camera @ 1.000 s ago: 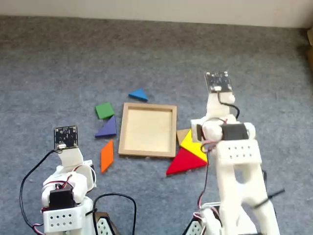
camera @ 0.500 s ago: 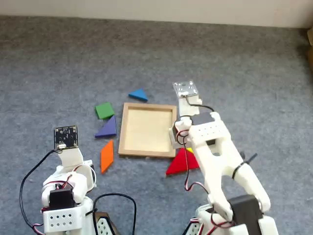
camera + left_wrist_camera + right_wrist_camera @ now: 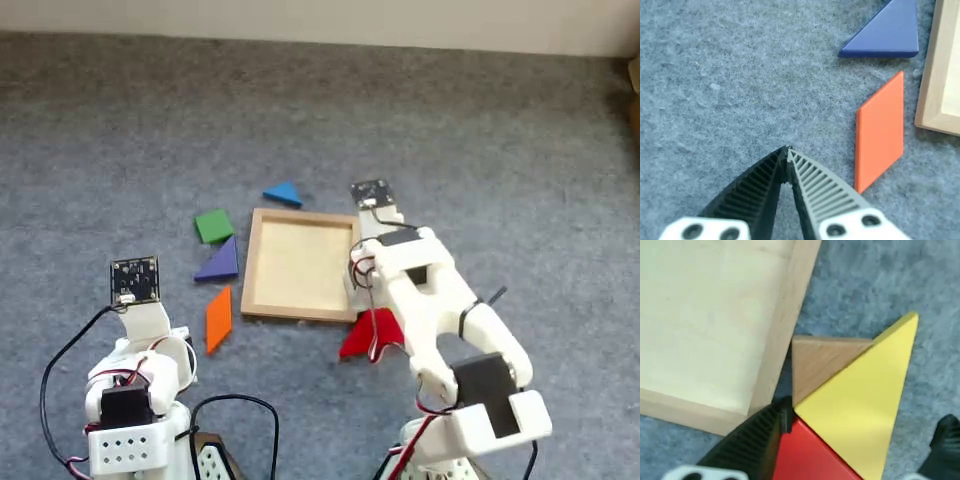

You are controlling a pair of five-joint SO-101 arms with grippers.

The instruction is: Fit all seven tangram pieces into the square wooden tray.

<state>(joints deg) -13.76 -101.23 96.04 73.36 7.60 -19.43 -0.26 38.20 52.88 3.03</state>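
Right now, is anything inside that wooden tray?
Nothing visible: the tray floor is bare wood, with no coloured pieces in it. From above, the right arm hides part of one edge; its wrist camera shows the wood beside that edge bare too.

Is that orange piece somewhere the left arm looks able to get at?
Probably yes: the orange piece lies flat on the carpet just to the right of the left hand, with bare carpet between them and nothing on top.
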